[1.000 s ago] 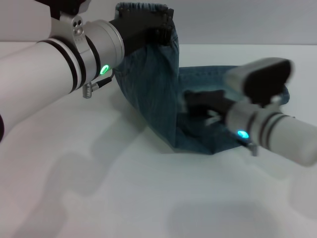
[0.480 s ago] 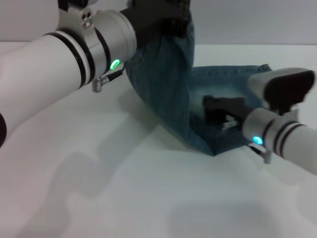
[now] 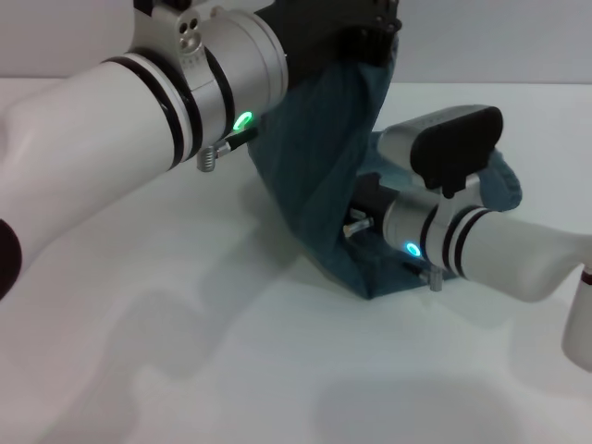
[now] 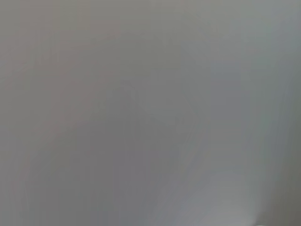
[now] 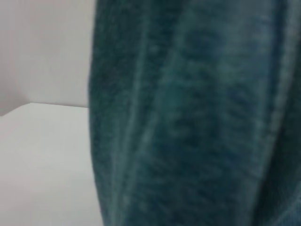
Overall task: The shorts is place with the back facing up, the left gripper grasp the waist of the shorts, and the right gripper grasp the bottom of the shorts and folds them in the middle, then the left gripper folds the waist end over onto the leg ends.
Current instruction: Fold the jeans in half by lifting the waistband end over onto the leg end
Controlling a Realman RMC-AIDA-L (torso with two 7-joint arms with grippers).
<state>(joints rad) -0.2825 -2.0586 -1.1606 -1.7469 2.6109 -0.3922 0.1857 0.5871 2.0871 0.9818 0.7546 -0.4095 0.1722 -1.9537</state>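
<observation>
Shorts (image 3: 319, 176): blue denim, lifted at one end and hanging as a slanted sheet from the top of the head view down to a folded corner on the white table (image 3: 185, 370); rest of the cloth lying flat behind the right arm.
Look of the cloth: dark blue-green in shade, paler washed patch at the far right edge; prints, pockets and hems not visible.
Waist (image 3: 379, 42): raised high at the top edge of the head view, bunched at the dark claw; pleats too hidden to make out.
Left gripper (image 3: 356, 28): dark claw on the thick white arm with a green light, up at the top of the view, closed on the waist with the denim hanging straight from it.
Right gripper (image 3: 363, 217): low over the table, pushed in against the hanging cloth near the fold; fingers hidden by denim, so opening and hold cannot be told.
Left wrist view: only a plain grey blur, nothing recognisable.
Right wrist view: close wall of denim (image 5: 197, 117) with soft vertical folds, white table (image 5: 42, 165) beside it, pale wall behind; weave seen here, not from the head.
</observation>
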